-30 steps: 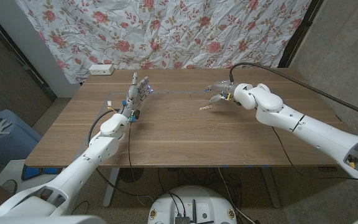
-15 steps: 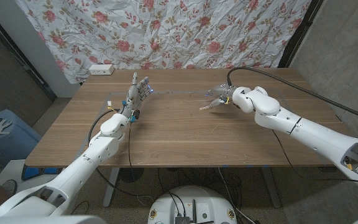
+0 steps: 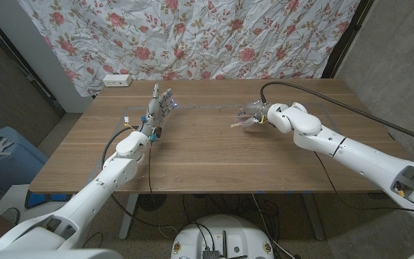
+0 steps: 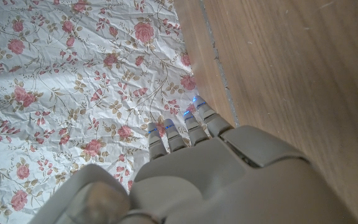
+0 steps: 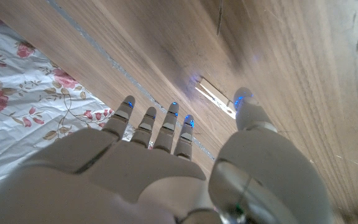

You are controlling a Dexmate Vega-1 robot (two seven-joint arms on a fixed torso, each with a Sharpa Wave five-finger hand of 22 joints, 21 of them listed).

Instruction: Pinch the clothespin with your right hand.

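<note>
Clothespin point(image 3: 239, 123) lies on the counter point(image 3: 207, 155), just right of centre, just left of my right hand point(image 3: 259, 114). In the right wrist view the clothespin point(image 5: 215, 99) sits on the wood between my spread fingers point(image 5: 166, 127) and my thumb tip, fingers apart. Can't tell if the thumb touches it; nothing is gripped, and the right hand point(image 5: 160, 168) is open and empty. My left hand point(image 3: 157, 108) is at the far left part of the counter, fingers apart and pointing toward the far edge, holding nothing. The left wrist view shows the back of that left hand point(image 4: 216, 168), fingers extended toward the floral cloth. Floral cloth point(image 3: 192, 36) hangs behind the counter. White power strip point(image 3: 116, 80) sits at the far left corner.
</note>
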